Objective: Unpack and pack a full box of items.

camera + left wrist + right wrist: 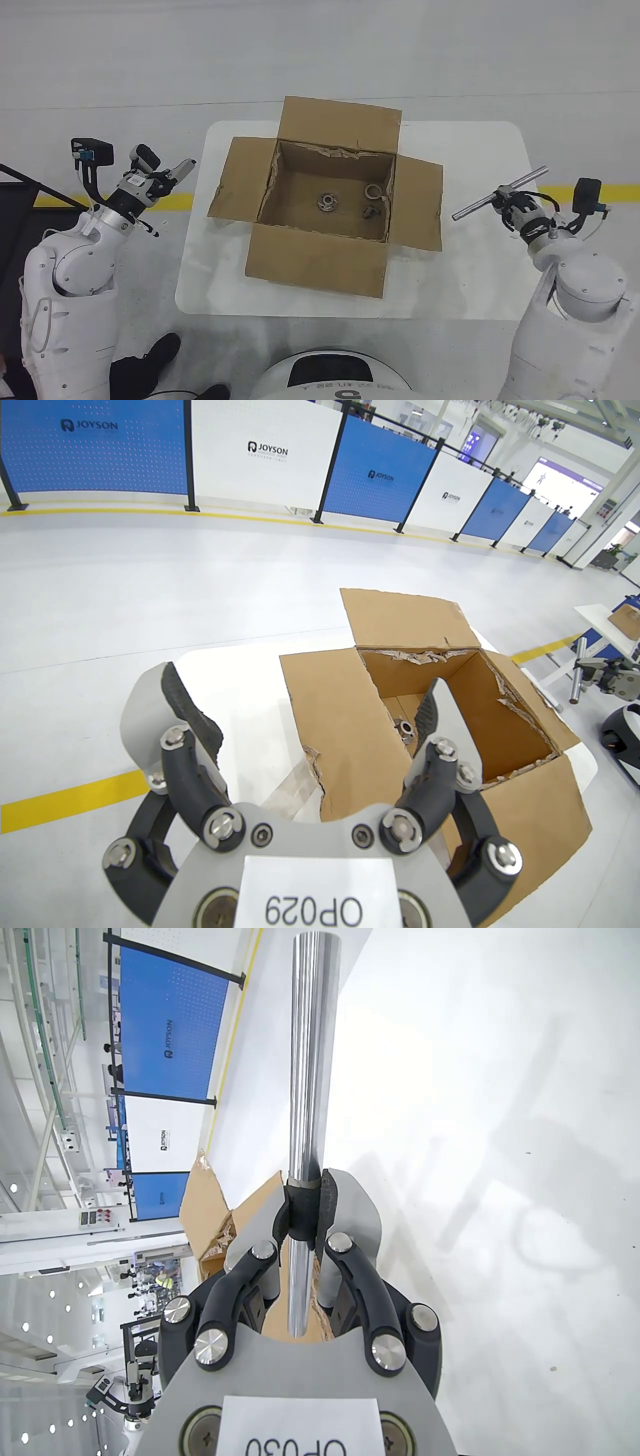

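Three small parts lie on the floor of the open brown cardboard box, which sits mid-frame in the top view on the white table. They are a gear-like metal part near the centre, a pale metal ring towards the right wall, and a small dark fitting just below the ring. All four flaps are folded outward.

At the right of the top view my right gripper is clenched on a long polished steel rod. It grips the rod partway along, so most of the length sticks out past the pads. The rod hangs slantwise above the right end of the table, clear of the box's right flap. My left gripper is released with its jaws wide and nothing between them. It hovers off the table's left edge and faces the box.

I judge this to be the packing half, with the rod just picked up from the table and waiting to be put in the box, though a single moment cannot rule out unpacking. The next move, as I see it, is to carry the rod over and into the open box. It should be level before I let go, because a round bar may roll.
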Controlling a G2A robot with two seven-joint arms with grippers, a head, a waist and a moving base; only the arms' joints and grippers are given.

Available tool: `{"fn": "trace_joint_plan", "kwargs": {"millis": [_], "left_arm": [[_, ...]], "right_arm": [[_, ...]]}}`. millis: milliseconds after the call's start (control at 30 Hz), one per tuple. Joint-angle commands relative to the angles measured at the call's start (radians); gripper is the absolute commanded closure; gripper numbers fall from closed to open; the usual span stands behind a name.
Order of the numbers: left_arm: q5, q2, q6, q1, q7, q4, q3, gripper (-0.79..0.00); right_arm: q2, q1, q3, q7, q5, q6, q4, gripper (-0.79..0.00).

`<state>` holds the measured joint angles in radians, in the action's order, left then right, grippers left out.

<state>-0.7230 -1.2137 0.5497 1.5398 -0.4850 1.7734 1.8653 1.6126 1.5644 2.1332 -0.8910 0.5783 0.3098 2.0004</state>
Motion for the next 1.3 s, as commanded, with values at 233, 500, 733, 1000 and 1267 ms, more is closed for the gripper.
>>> {"fn": "trace_joint_plan", "kwargs": {"millis": [233,500,733,1000,1267], "left_arm": [[0.0,0.0,0.0,0.0,-0.001,0.0,0.0,-0.785],[0.0,0.0,0.0,0.0,-0.001,0.0,0.0,-0.785],[0.0,0.0,0.0,0.0,-0.001,0.0,0.0,-0.785],[0.0,0.0,0.0,0.0,-0.001,0.0,0.0,-0.785],[0.0,0.0,0.0,0.0,-0.001,0.0,0.0,-0.785]], "right_arm": [[-0.006,0.063,-0.098,-0.089,-0.24,-0.047,0.201,0.0],[-0.019,0.075,-0.461,-0.121,-0.016,-0.049,0.246,0.0],[-0.022,0.05,-0.703,-0.025,0.147,-0.016,0.168,0.0],[-0.011,-0.011,-0.844,0.225,0.179,0.069,0.057,0.0],[-0.01,-0.106,-0.896,0.28,0.285,0.185,-0.127,0.0]]}}
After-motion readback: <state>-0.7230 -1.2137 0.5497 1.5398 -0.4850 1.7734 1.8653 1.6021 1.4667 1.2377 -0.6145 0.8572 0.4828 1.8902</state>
